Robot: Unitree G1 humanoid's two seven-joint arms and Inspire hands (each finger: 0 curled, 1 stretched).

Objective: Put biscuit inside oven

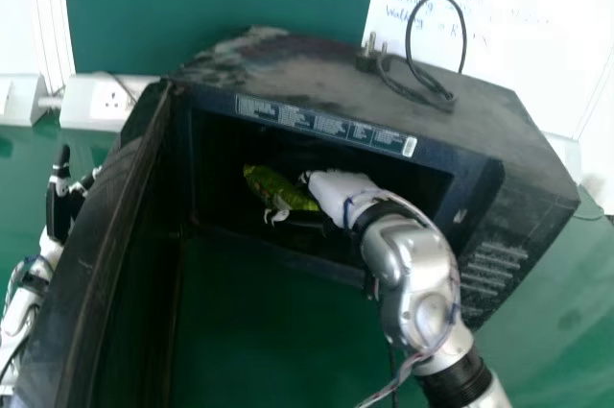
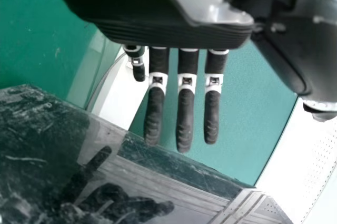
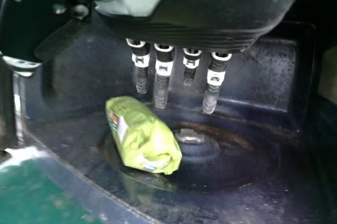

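My right hand (image 1: 336, 195) reaches through the oven's front opening, right beside the green biscuit packet (image 1: 276, 187). In the right wrist view the packet (image 3: 143, 135) lies on the oven floor (image 3: 247, 155), and the right hand (image 3: 162, 79) has its fingers straight, apart from the packet. The black oven (image 1: 355, 91) stands with its door (image 1: 96, 254) swung out to the left. My left hand (image 1: 59, 197) is beyond the door's outer side; in the left wrist view the left hand (image 2: 185, 108) has straight fingers near the glossy door (image 2: 47, 145).
A power cable with a plug (image 1: 422, 82) lies on top of the oven. Wall sockets (image 1: 101, 101) are behind at the left. A whiteboard (image 1: 489, 14) with handwriting is behind at the right. The green table (image 1: 547, 302) extends around the oven.
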